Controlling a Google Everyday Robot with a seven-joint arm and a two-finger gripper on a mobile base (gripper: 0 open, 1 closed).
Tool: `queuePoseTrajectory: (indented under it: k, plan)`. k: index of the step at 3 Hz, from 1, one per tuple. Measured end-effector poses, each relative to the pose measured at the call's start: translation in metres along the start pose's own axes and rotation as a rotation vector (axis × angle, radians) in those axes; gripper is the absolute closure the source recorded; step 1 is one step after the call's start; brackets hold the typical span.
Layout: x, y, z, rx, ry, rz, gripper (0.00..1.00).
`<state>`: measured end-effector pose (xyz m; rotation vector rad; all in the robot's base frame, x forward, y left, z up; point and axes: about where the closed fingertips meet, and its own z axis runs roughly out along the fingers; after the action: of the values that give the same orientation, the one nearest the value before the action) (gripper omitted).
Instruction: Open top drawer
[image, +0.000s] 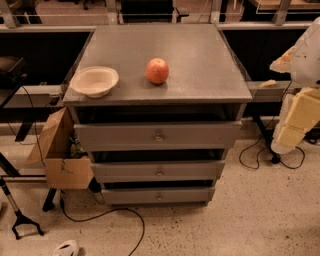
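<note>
Camera view: widest grey metal top drawer (210, 135) sits directly under bench (200, 65), small round knob (159, 136) central. Gripper (281, 62) off bench's right edge, well apart from knob; fully open. Risks: slip off tiny knob; jerky pull rolls round red apple (157, 70).

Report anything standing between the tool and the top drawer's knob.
Nothing visible does. The tool hangs at the right, beside the cabinet top; the top drawer faces open floor, its knob unobstructed. The cardboard box sits left, off that path.
</note>
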<state>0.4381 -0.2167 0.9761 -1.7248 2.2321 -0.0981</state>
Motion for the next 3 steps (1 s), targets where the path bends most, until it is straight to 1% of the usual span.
queuePoseTrajectory:
  k: [1, 2, 3]
  plan:
    - [0.000, 0.000, 0.000, 0.000, 0.000, 0.000, 0.00]
    - [-0.022, 0.005, 0.020, 0.004, -0.049, -0.005, 0.00]
    - [-0.075, 0.016, 0.070, -0.023, -0.155, -0.009, 0.00]
